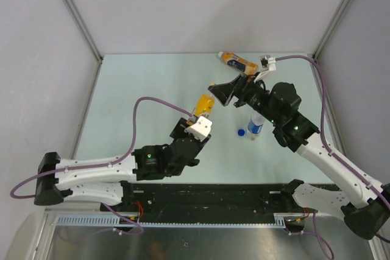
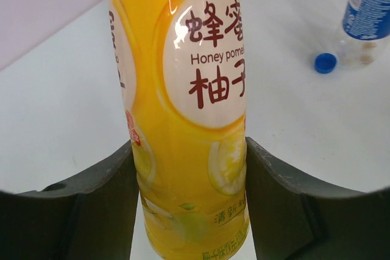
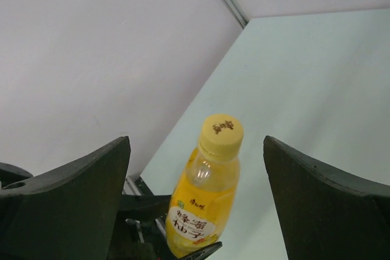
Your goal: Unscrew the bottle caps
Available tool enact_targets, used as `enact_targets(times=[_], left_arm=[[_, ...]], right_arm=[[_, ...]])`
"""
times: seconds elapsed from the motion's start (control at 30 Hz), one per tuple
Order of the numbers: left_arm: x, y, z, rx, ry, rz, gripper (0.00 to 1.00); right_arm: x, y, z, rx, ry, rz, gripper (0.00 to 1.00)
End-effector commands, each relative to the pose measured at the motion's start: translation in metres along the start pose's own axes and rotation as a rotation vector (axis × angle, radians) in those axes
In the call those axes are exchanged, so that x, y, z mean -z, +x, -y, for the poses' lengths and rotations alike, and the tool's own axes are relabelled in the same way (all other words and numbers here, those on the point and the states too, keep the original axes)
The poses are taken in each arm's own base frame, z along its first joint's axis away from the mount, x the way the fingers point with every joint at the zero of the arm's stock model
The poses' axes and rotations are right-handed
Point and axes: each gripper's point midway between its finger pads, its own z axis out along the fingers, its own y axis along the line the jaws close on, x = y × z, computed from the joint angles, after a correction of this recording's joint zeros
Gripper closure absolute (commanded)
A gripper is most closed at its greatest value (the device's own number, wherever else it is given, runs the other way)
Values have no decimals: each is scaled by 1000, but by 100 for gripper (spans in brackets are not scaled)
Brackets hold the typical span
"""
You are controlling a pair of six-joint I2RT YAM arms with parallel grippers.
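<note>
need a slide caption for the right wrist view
Open right gripper lined up on the yellow cap, still on the yellow bottle.

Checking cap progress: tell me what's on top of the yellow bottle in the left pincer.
A yellow screw cap sits on the neck of the honey pomelo bottle. Threads under it are covered, so looseness cannot be told.

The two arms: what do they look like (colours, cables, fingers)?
The left arm and the right arm have white links, black joints and a green light each. A purple cable loops beside each. The fingers are dark, broad and curved.
</note>
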Motion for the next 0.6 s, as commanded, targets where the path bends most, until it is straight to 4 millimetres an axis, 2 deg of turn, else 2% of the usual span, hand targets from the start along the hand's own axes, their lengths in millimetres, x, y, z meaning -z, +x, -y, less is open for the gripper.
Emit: enact_targets(times=[0.0,0.23,0.47,0.57], left_arm=[[6,-27,-18,-47,-185,47,100],[5,-33,-10,-150,-247,40,100],[8,-34,-10,-158,-255,43,100],[8,-33,-11,-162,-260,43,100]], right_arm=[[-6,-20,-9,19,11,54,8],[-9,-19,-1,20,49,52,23],[-6,-23,1,14,73,71,57],[-6,-22,1,14,68,67,66]])
